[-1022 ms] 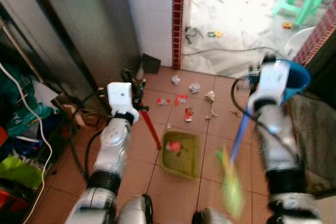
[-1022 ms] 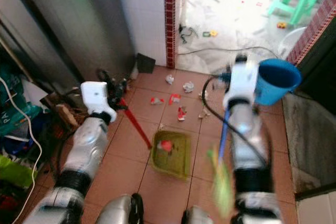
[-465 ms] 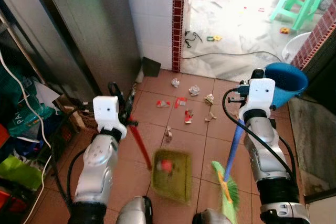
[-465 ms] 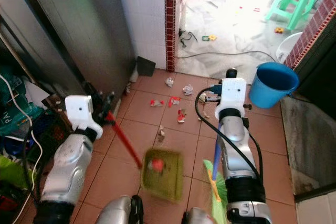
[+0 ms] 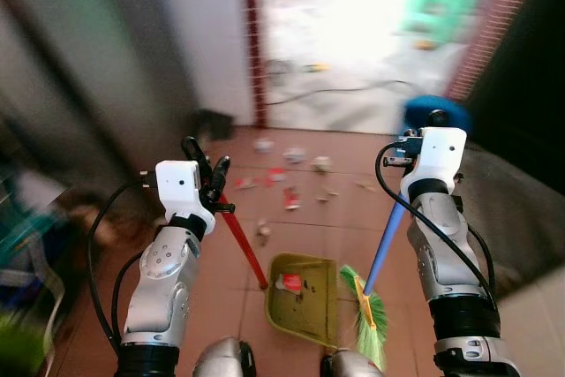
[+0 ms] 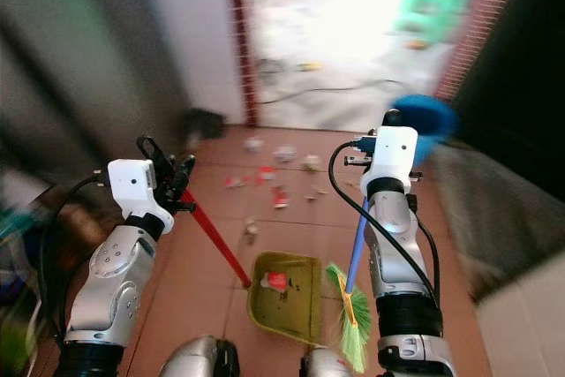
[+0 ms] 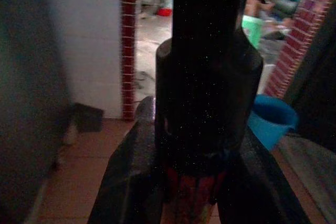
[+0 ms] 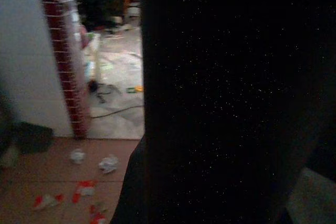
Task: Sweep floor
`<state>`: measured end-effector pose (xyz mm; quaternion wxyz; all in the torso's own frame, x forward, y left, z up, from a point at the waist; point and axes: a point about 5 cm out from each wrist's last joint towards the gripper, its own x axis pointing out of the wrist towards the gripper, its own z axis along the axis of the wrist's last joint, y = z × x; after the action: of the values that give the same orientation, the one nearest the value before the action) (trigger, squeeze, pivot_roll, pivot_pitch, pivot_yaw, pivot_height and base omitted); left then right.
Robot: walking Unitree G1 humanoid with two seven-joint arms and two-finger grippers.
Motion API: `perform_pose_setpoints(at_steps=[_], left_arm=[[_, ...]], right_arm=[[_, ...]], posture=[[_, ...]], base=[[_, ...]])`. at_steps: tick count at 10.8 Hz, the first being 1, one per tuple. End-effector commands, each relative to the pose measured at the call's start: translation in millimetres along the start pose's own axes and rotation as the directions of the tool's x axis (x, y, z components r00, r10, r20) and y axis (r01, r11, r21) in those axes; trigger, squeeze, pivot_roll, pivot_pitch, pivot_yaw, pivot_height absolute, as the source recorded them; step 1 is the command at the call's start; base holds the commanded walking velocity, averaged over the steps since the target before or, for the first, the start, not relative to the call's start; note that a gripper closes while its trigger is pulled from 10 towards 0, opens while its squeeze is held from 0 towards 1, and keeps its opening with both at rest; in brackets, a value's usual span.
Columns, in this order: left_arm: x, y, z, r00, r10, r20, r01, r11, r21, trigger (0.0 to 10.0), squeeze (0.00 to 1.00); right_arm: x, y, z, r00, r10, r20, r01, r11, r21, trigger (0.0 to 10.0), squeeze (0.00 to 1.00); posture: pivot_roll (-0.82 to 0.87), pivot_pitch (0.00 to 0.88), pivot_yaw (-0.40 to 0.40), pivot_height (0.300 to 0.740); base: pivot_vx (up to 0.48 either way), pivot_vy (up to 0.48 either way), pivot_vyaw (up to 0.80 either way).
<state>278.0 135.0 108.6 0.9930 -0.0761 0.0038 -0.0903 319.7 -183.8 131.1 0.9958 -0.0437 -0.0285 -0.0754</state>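
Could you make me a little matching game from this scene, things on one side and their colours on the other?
Things:
1. dustpan
2. dustpan handle
3. broom stick
4. bucket

Colours:
A. red
B. blue, long and thin, with green bristles at the bottom
C. yellow-green, with a red scrap inside
D. blue, round and open at the top

Pairs: 1-C, 2-A, 3-B, 4-D.

The left gripper holds the dustpan handle, and the right gripper is up at the top of the broom stick.
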Motion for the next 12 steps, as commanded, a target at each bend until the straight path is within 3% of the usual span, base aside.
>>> perform_pose_setpoints(at_steps=[1, 7, 12], left_arm=[[3.9, -2.5, 16.0, 0.998, -0.022, 0.062, 0.022, 1.0, -0.003, 10.0, 0.0], [4.3, -1.4, 18.2, 0.999, -0.025, 0.042, 0.025, 1.0, -0.013, 10.0, 0.0], [4.0, 7.2, 18.2, 0.999, 0.039, 0.033, -0.037, 0.998, -0.04, 10.0, 0.0]], right_arm=[[0.5, -2.4, 3.1, 1.0, -0.017, 0.011, 0.017, 1.0, -0.007, 10.0, 0.0], [0.3, -3.4, 3.0, 0.999, -0.035, 0.011, 0.035, 0.999, -0.014, 10.0, 0.0], [-1.7, -3.0, 2.3, 1.0, -0.02, 0.016, 0.02, 1.0, -0.012, 10.0, 0.0]], posture=[[-0.1, 0.0, 0.049, 0.74], [-0.09, 0.0, 0.059, 0.74], [-0.09, 0.0, 0.056, 0.74]], base=[[0.0, 0.0, -0.8], [0.0, -0.301, -0.8], [0.0, 0.0, 0.0]])
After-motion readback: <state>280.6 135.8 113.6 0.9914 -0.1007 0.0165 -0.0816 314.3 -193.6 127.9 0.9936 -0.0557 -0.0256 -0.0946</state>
